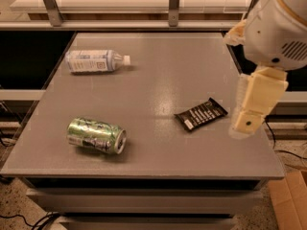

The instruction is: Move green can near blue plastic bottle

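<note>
Green can (pixel 96 135) on side, tool (pixel 247 122) hovering far right

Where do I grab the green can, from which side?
Grip the green can mid-body from above: it lies on its side, long axis roughly left-right, so close across its round width. The pincer hangs by the right edge of the table.
</note>
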Robot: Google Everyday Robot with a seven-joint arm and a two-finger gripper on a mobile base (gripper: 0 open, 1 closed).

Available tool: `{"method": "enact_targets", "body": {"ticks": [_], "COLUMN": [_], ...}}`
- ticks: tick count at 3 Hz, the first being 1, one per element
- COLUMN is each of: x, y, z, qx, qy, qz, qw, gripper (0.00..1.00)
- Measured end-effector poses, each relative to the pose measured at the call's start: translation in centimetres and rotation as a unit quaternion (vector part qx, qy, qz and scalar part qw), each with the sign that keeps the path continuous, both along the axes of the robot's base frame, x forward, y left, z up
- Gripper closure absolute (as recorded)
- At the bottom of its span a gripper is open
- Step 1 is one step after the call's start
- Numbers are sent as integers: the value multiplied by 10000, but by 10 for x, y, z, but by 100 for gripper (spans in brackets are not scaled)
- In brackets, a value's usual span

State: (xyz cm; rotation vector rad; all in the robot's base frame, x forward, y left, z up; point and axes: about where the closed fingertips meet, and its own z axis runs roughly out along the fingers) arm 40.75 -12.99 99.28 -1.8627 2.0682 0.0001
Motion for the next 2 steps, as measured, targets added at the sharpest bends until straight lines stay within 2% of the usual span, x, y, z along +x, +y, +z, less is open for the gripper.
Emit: {"method": "enact_targets", "body": {"ticks": [1, 2], "x": [-19, -19], "y": [64, 65], "z": [6, 7], "qx": [66, 66], "qy": [-61, -68], "qz": [548, 549], "qw": [9985, 9984], "gripper": [0, 0]}}
